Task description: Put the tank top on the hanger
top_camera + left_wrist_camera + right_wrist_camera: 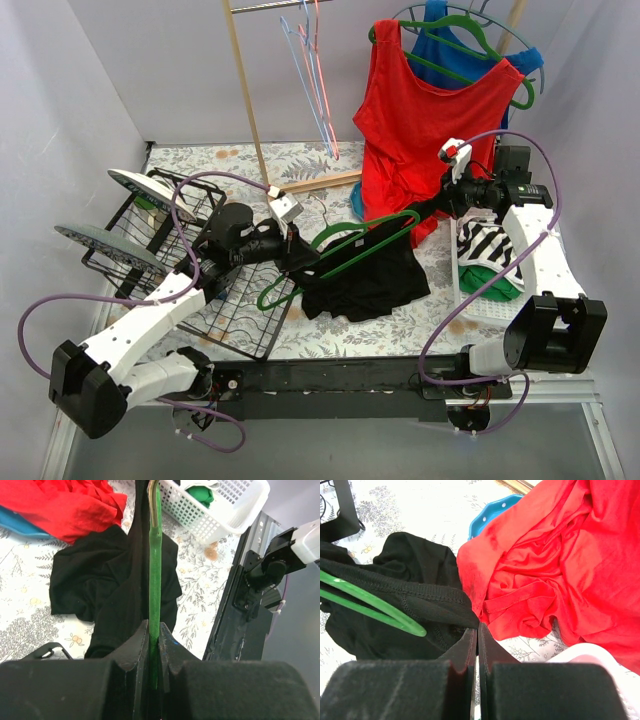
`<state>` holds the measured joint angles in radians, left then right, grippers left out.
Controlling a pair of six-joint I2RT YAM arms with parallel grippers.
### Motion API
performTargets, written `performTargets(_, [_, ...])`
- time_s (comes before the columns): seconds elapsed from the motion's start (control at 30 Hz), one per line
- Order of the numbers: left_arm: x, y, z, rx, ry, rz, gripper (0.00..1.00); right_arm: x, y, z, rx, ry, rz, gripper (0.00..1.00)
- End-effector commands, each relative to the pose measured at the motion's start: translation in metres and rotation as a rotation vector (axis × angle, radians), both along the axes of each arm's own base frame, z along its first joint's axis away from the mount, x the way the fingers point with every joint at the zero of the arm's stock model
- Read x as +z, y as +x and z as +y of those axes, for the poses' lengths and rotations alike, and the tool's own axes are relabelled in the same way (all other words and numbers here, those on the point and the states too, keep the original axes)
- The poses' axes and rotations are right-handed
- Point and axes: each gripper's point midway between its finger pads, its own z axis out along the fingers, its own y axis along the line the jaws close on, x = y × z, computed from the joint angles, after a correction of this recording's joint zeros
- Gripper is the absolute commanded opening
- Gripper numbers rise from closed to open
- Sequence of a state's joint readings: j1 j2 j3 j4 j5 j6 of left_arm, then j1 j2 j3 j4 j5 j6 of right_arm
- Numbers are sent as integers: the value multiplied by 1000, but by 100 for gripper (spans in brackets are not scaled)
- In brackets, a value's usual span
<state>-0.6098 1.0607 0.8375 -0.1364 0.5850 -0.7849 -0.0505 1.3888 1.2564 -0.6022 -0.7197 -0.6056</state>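
The green hanger lies slanted above the middle of the table. My left gripper is shut on its lower bar; in the left wrist view the bar runs straight out from between the jaws. The black tank top hangs bunched on the table under the hanger, partly draped over it. My right gripper is shut on the top's stretched edge at its fingertips. The hanger's right end pokes out beside that stretched edge.
A red tank top hangs at the back on another green hanger, its hem touching the table right beside my right gripper. A white basket with a striped garment stands right. A wire dish rack with plates stands left. Thin hangers hang on a wooden rack.
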Motion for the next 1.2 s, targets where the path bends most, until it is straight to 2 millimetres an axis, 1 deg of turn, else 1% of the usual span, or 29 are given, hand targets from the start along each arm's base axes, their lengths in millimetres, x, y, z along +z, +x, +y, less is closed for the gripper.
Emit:
performTargets(0.0, [17,13,3,35,8,-66,0,17,6,0,-6,14,-38,1])
performTargets(0.03, [16,20,6,77,21,-72,0,17,6,0,-4,15,-38,1])
performTargets(0.17, [16,33,13,151,40,-101,0,17,3,-1,-3,5,-40,1])
performTargets(0.33, [16,39,16,183,54,-119,0,16,1,-2,3,-5,-36,1])
performTargets(0.5, [3,42,17,180,94,-114,0,19,-4,2,28,13,-13,1])
performTargets(0.53, [1,42,17,178,99,-109,0,23,-5,3,35,19,-18,1])
performTargets(0.63, [-4,41,13,153,100,-94,0,30,-13,12,69,72,8,1])
performTargets(0.67, [-7,42,10,143,100,-86,0,35,-17,18,89,111,22,1])
performTargets(0.73, [-6,38,4,108,84,-74,0,39,-22,28,118,141,38,1])
performTargets(0.83, [-9,35,-4,59,73,-47,0,48,-26,44,158,170,39,1])
performTargets(0.87, [-7,35,-7,47,63,-45,0,50,-24,44,154,173,37,1])
performTargets(0.93, [-9,35,-10,29,61,-30,0,55,-28,62,196,182,37,1])
performTargets(1.03, [-11,35,-14,13,59,-18,0,66,-30,73,218,192,23,1])
performTargets(1.1, [-11,36,-15,13,57,-18,0,75,-35,80,248,207,11,1])
performTargets(1.17, [-11,37,-16,11,54,-19,0,78,-43,84,270,206,4,1])
